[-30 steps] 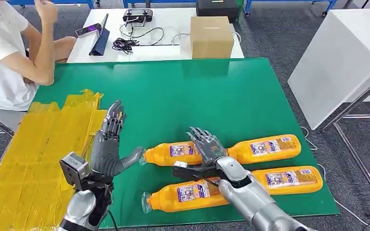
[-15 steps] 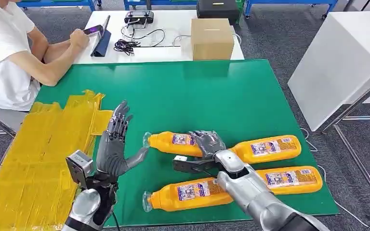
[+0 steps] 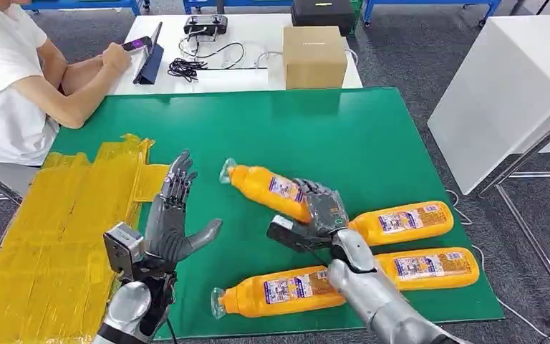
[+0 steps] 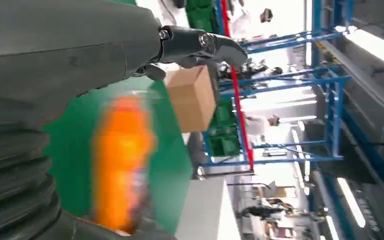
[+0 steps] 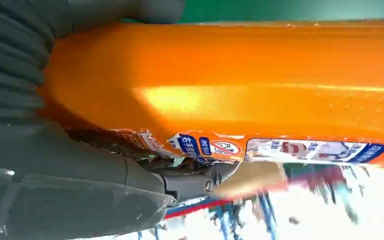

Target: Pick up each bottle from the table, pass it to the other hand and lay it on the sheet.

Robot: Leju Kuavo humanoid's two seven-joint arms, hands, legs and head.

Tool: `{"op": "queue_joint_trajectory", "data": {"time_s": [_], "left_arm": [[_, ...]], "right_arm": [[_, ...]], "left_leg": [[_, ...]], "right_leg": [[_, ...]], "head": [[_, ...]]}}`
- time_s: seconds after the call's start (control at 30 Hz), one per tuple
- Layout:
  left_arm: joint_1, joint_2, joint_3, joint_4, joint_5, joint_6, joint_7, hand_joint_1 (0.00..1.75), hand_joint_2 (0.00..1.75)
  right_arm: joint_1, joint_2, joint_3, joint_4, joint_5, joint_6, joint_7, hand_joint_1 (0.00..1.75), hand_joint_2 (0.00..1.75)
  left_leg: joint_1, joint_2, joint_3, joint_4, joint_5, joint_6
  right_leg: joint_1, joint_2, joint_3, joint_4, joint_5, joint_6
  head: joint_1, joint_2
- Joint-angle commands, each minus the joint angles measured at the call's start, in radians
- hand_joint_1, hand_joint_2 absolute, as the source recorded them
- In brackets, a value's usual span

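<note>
**A:** Why is that bottle (image 3: pixel 271 189) tilted, with its cap pointing away from the robot?

**B:** The right hand (image 3: pixel 324 209) has it by the base end, fingers wrapped round the orange body. Gripped there, the neck and cap stick out free toward the left hand (image 3: pixel 170 218). My guess is that's deliberate: it leaves a bare stretch for the other hand to take.

**A:** And the left hand?

**B:** Empty, fingers spread and upright, thumb out to the side, palm turned toward the bottle. It reads as a hand waiting to receive. The two are near but well short of touching.

**A:** Is the grip secure?

**B:** From the right wrist view the bottle lies snug against the palm with a finger under the label. It looks firm, though I can't see every contact.

**A:** Where does it end up?

**B:** On the yellow sheet (image 3: pixel 50 236), at the left of the green desk (image 3: pixel 315 129), right beside the left hand. That's likely why the pass goes right to left.

**A:** And the rest?

**B:** Three more bottles lie flat on the desk near the right arm: one by the front edge (image 3: pixel 276 291), two further right (image 3: pixel 401 220) (image 3: pixel 430 266). All unhandled, so the task is early.
</note>
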Motion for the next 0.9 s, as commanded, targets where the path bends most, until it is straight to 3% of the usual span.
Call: {"op": "queue_joint_trajectory", "data": {"time_s": [0.03, 0.33, 0.47, 0.63, 0.9], "left_arm": [[-0.063, 0.031, -0.042, 0.111, 0.064, -0.001, 0.057, 0.00, 1.75], [-0.080, 0.044, -0.065, 0.131, 0.081, -0.007, 0.090, 0.00, 1.75], [-0.104, 0.047, -0.077, 0.177, 0.074, -0.002, 0.109, 0.00, 1.75], [-0.112, 0.043, -0.093, 0.198, 0.079, -0.007, 0.110, 0.00, 1.75], [-0.112, 0.043, -0.093, 0.198, 0.079, -0.007, 0.110, 0.00, 1.75]], "right_arm": [[0.185, 0.058, -0.195, -0.448, -0.215, -0.064, -0.189, 1.73, 1.75], [0.240, 0.094, -0.218, -0.536, -0.372, -0.059, -0.267, 1.75, 1.75], [0.259, 0.102, -0.184, -0.564, -0.442, -0.004, -0.292, 1.75, 1.75], [0.256, 0.113, -0.078, -0.508, -0.435, 0.046, -0.296, 1.75, 1.75], [0.256, 0.113, -0.078, -0.508, -0.435, 0.046, -0.296, 1.75, 1.75]], "left_leg": [[0.000, -0.002, -0.001, 0.000, 0.000, -0.001], [0.000, -0.001, -0.004, -0.001, 0.000, -0.001], [0.000, -0.001, -0.005, -0.001, 0.000, -0.001], [0.000, 0.001, -0.004, -0.001, 0.000, -0.001], [0.001, 0.001, -0.003, -0.001, -0.001, -0.001]], "right_leg": [[0.000, -0.002, -0.001, 0.000, -0.001, 0.000], [0.000, -0.002, -0.004, 0.000, -0.001, 0.000], [0.000, -0.001, -0.004, -0.001, -0.001, 0.000], [0.000, 0.000, -0.004, -0.001, -0.001, 0.000], [0.001, 0.000, -0.004, -0.001, -0.001, 0.000]], "head": [[0.000, 0.000], [0.000, 0.000], [0.000, 0.000], [0.000, 0.000], [0.000, 0.000]]}}
